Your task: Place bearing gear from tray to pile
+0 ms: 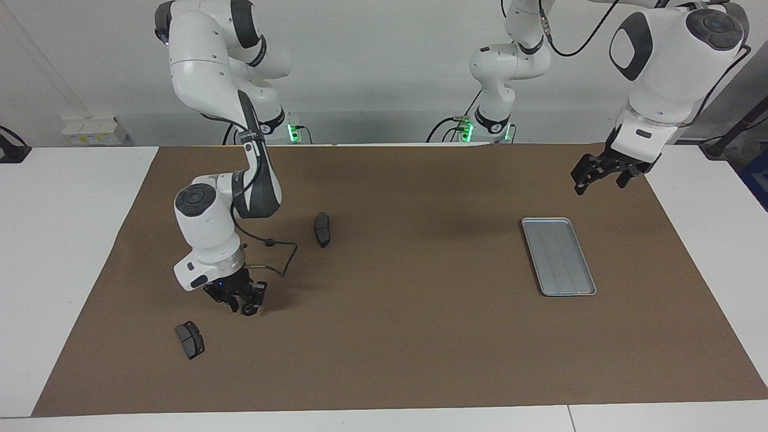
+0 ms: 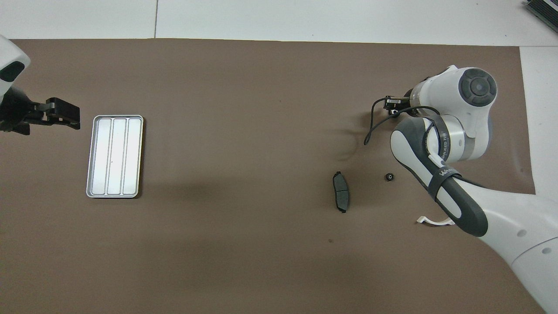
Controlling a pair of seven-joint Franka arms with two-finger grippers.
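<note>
as the right gripper (image 1: pixel 242 306) hangs low over the mat (image 1: pixel 420 336) with a dark gear (image 1: pixel 247 311) at its tip, at 2 o'clock from a brake pad (image 1: pixel 190 339) in the facing view, whether its hold is closed or released cannot be told. the step wants a gentle let-go and a straight lift, lest the round part roll. the left gripper (image 1: pixel 603 171), spread wide, waits at 1 o'clock of the tray (image 1: pixel 558 256).

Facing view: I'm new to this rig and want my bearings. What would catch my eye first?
The right gripper hangs low toward the right arm's end, close beside a dark brake pad lying there. The silver tray, with nothing in it, lies toward the left arm's end, where the left gripper waits in the air with open jaws.
</note>
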